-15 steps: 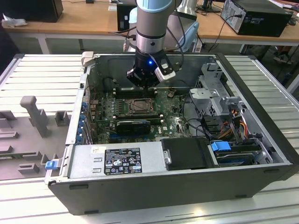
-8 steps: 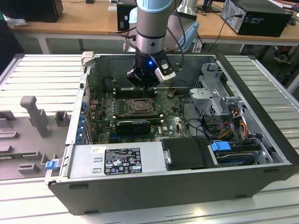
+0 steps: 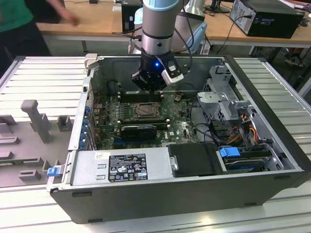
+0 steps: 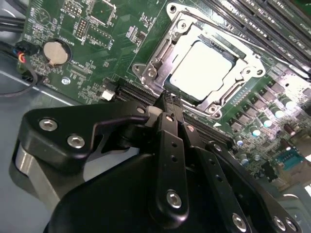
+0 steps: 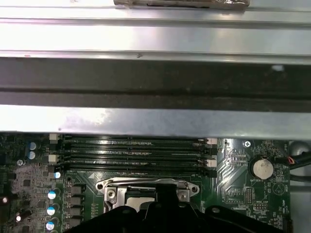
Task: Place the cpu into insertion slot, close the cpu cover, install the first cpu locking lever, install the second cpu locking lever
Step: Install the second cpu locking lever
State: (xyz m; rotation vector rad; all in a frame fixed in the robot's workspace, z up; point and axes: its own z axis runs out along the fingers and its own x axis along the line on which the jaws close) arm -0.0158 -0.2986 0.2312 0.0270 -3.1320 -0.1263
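One gripper [image 4: 167, 99], its fingers pinched narrow on nothing, hangs just near the cpu cover [image 4: 160, 58], already down over the cpu [image 4: 201, 68] in the insertion slot [image 3: 146, 110]; I judge a skewed push could slip and scrape the green motherboard [image 4: 87, 68].

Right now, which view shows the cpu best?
The second wrist view: the cpu lies in full sight, its silver top framed by the cpu cover. The exterior view shows it small and dark below the gripper; in the first wrist view the gripper mostly hides it.
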